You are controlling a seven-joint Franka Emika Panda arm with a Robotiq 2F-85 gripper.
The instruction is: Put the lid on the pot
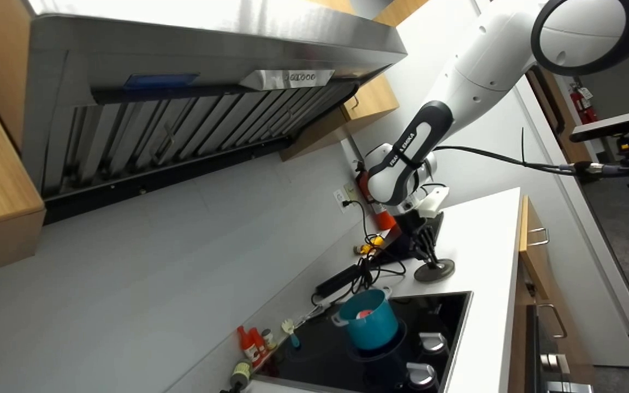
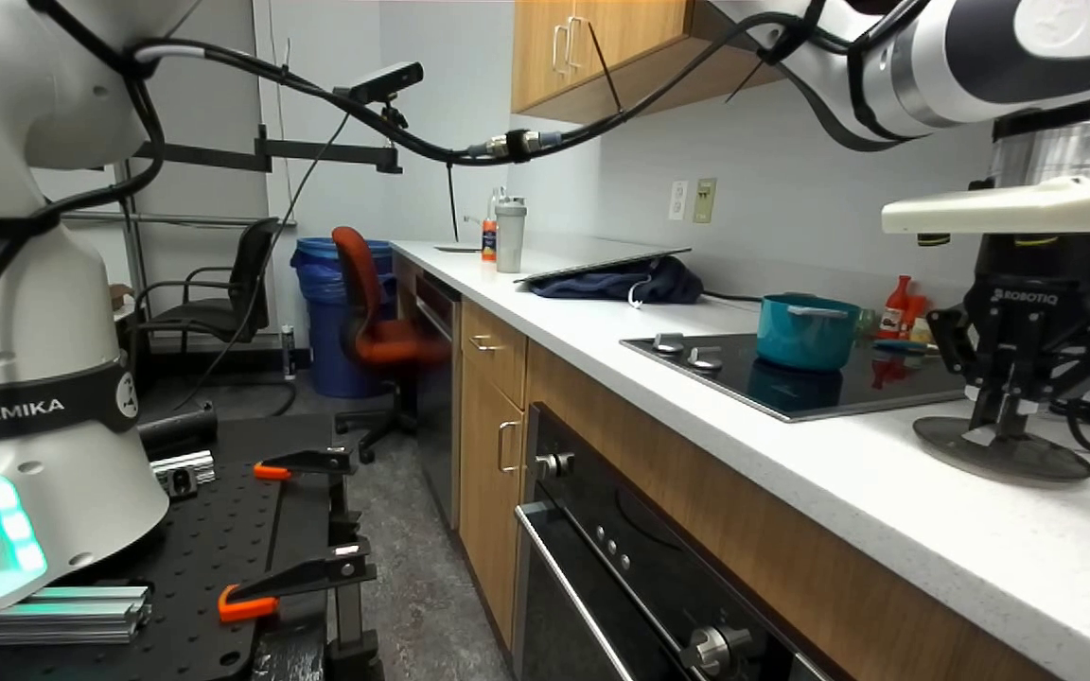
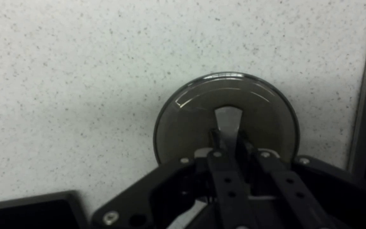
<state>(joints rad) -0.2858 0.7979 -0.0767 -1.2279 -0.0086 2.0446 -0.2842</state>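
Note:
The teal pot (image 1: 372,322) stands upright on the black cooktop, its top uncovered, with a red-and-white thing inside. It also shows in an exterior view (image 2: 805,333). The round grey lid (image 3: 186,127) is at the white counter beside the cooktop; it also shows in both exterior views (image 1: 426,274) (image 2: 947,440). My gripper (image 3: 228,140) points down over the lid's centre, its fingers close on both sides of the strip-like lid handle (image 3: 229,117), and looks shut on it. The fingers hide the lid's near part. I cannot tell whether the lid touches the counter.
The cooktop (image 1: 325,355) has a metal rim and knobs (image 1: 433,342). A power strip (image 1: 339,280) and black cables (image 1: 366,273) lie along the wall. Red bottles (image 1: 248,344) and a spoon (image 1: 290,330) stand behind the cooktop. A range hood (image 1: 211,49) hangs above.

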